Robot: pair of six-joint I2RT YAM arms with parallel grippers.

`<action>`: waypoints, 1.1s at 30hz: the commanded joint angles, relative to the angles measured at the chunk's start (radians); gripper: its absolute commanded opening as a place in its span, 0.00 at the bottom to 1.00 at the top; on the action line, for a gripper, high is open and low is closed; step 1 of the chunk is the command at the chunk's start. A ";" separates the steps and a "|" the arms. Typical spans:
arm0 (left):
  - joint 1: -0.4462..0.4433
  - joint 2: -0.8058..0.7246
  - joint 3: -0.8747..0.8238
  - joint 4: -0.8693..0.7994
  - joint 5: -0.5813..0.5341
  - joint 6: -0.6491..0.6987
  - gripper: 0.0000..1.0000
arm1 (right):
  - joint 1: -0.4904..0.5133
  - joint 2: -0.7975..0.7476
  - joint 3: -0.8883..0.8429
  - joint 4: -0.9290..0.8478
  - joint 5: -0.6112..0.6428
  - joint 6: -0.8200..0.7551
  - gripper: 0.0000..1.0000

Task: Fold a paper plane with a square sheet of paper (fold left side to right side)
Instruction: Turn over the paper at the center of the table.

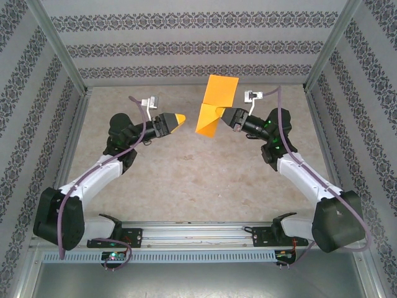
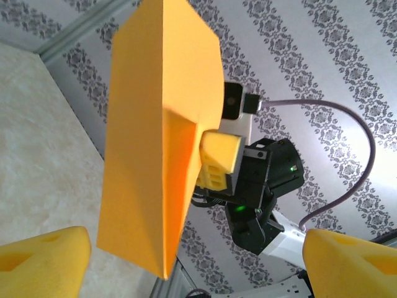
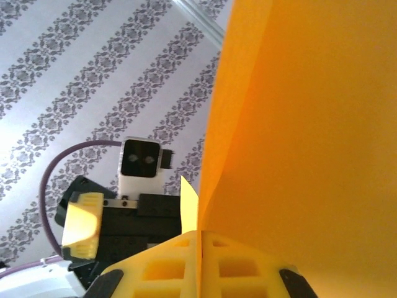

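Observation:
The square sheet of paper is bright orange, folded along a crease and held upright in the air over the far middle of the table. Its lower part ends in a blunt, slanting edge. My right gripper is shut on its right edge; in the right wrist view the yellow pads meet at my right gripper with the paper rising from between them. My left gripper hangs a short way left of the sheet, open and holding nothing. In the left wrist view its fingers stand wide apart around my left gripper, facing the paper.
The beige table top lies well below both grippers. Patterned walls and metal posts close in the back and sides. A rail with the arm bases runs along the near edge.

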 commanded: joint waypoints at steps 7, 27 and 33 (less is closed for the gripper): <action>-0.075 0.089 0.064 0.122 0.020 -0.029 0.85 | 0.047 0.043 0.048 0.105 -0.024 0.048 0.00; -0.089 0.084 0.044 0.095 0.017 -0.006 0.37 | 0.085 0.078 0.046 0.105 -0.023 0.057 0.05; -0.089 0.084 0.038 0.077 0.016 -0.002 0.14 | 0.079 0.063 0.031 0.088 -0.025 0.043 0.17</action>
